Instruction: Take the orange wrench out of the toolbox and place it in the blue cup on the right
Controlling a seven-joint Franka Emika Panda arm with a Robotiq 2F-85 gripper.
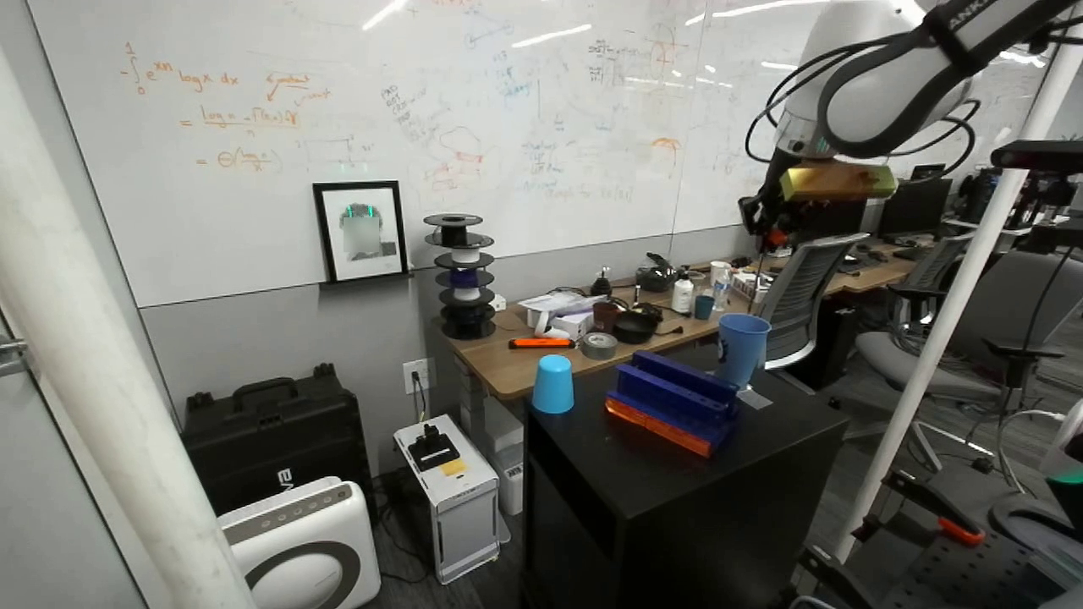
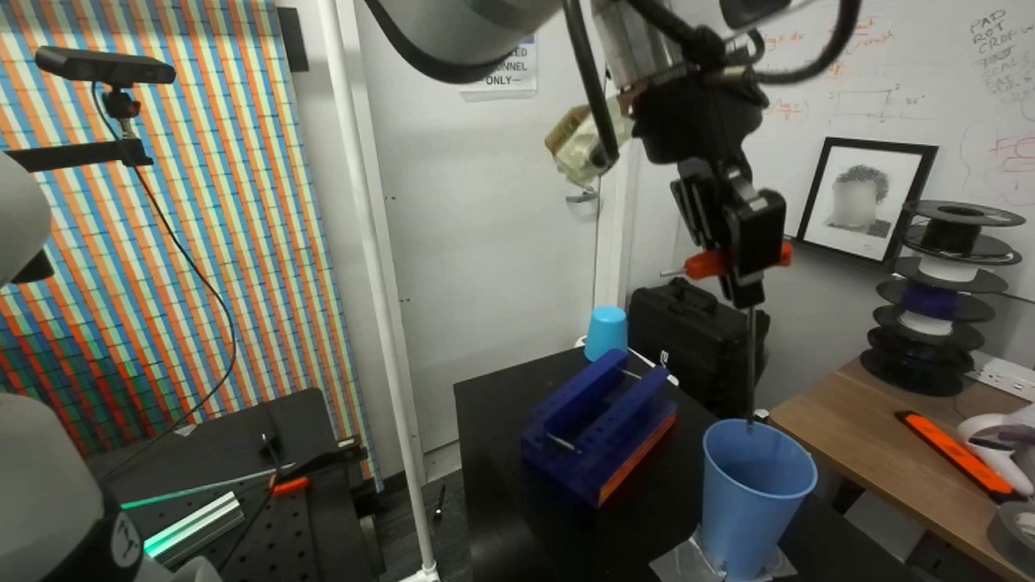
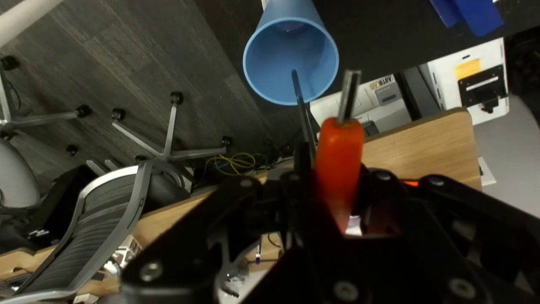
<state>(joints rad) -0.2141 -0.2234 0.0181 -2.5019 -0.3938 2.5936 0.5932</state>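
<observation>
Above the blue cup point(image 2: 748, 521), my pincer point(image 2: 739, 277) grips the orange wrench point(image 2: 706, 265) by its handle point(image 3: 340, 158), long shaft point(image 2: 751, 352) pointing steeply down.

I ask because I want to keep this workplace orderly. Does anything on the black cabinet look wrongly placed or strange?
Yes: the cyan cup near the toolbox stands upside down, closed end up, while the blue cup stands mouth up. What looks like tape lies around the blue cup's foot, perhaps holding it. I see no spill.
</observation>
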